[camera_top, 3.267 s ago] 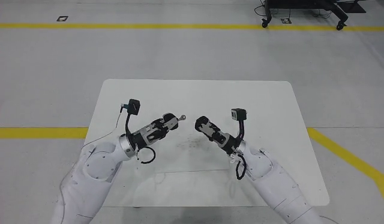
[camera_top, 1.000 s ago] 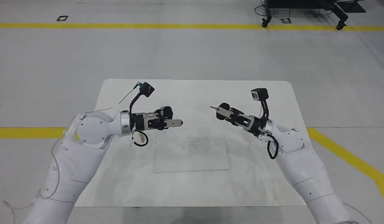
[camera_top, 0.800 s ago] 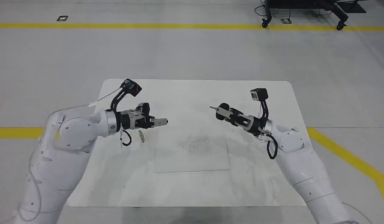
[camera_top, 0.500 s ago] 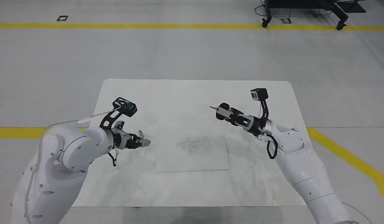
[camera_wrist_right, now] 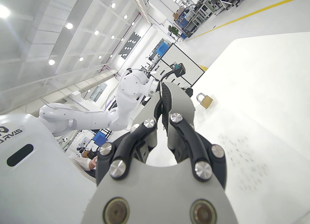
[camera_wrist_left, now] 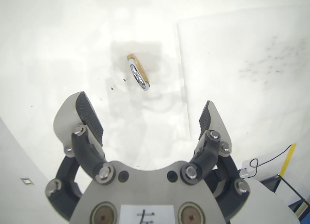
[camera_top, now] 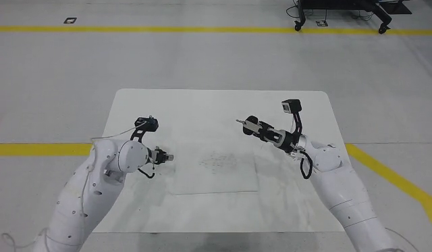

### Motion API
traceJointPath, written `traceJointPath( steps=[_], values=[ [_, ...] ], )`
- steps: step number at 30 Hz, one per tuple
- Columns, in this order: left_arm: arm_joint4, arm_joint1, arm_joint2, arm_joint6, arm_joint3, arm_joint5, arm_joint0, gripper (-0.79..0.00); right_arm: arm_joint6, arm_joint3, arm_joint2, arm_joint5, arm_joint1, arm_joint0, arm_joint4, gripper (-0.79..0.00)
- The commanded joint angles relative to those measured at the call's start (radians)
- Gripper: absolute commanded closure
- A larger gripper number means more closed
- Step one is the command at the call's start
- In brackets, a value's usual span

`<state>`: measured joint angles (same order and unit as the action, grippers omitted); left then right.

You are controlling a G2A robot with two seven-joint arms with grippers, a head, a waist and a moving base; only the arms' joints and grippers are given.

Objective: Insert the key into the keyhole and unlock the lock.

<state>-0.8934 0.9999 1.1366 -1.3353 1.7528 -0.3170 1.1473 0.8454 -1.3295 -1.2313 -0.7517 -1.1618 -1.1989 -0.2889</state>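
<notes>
While the left end effector [camera_wrist_left: 144, 100] hangs spread open, the lock [camera_wrist_left: 138, 72] lies on the desk [camera_wrist_left: 48, 17] just ahead of it.
Right end effector [camera_top: 247, 124], well apart, is clamped on the key [camera_top: 239, 121].

Only open air separates the wide-spread left tool [camera_wrist_left: 144, 99] from the lock [camera_wrist_left: 138, 75], with bare table [camera_wrist_left: 218, 65] on every side.

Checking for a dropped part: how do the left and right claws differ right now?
The left claw is open and empty; the right claw is shut on the key, whose thin tip pokes out. The left claw points down over the lock; the right claw is level, well apart from it. Both have ribbed black pads.
</notes>
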Motion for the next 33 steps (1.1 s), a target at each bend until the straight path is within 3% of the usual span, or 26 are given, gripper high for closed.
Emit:
traceJointPath(
  steps=[1, 6, 8, 9, 15, 20, 22, 24, 26, 33],
  values=[
    [-0.009, 0.001, 0.001, -0.016, -0.007, -0.031, -0.005, -0.699, 0.000, 0.000, 0.000, 0.000, 0.000, 0.000, 0.000, 0.000],
    [-0.019, 0.006, -0.005, -0.068, -0.015, -0.088, -0.024, -0.591, 0.000, 0.000, 0.000, 0.000, 0.000, 0.000, 0.000, 0.000],
    [-0.021, 0.008, -0.005, -0.066, -0.022, -0.102, -0.028, -0.416, 0.000, 0.000, 0.000, 0.000, 0.000, 0.000, 0.000, 0.000],
    [-0.024, 0.009, -0.004, -0.061, -0.025, -0.107, -0.030, -0.382, 0.000, 0.000, 0.000, 0.000, 0.000, 0.000, 0.000, 0.000],
    [-0.045, 0.017, -0.019, -0.051, -0.074, -0.116, -0.059, -0.388, 0.000, 0.000, 0.000, 0.000, 0.000, 0.000, 0.000, 0.000],
    [0.021, 0.031, -0.040, -0.022, -0.106, -0.072, -0.094, -0.329, 0.000, 0.000, 0.000, 0.000, 0.000, 0.000, 0.000, 0.000],
    [0.022, 0.034, -0.050, -0.017, -0.122, -0.067, -0.103, -0.259, 0.000, 0.000, 0.000, 0.000, 0.000, 0.000, 0.000, 0.000],
    [0.027, 0.037, -0.057, -0.023, -0.140, -0.060, -0.111, -0.092, 0.000, 0.000, 0.000, 0.000, 0.000, 0.000, 0.000, 0.000],
    [0.033, 0.039, -0.062, -0.025, -0.147, -0.055, -0.116, -0.015, 0.000, 0.000, 0.000, 0.000, 0.000, 0.000, 0.000, 0.000],
    [0.013, 0.038, -0.056, -0.052, -0.143, -0.047, -0.114, 0.000, 0.000, 0.000, 0.000, 0.000, 0.000, 0.000, 0.000, 0.000]
  ],
)
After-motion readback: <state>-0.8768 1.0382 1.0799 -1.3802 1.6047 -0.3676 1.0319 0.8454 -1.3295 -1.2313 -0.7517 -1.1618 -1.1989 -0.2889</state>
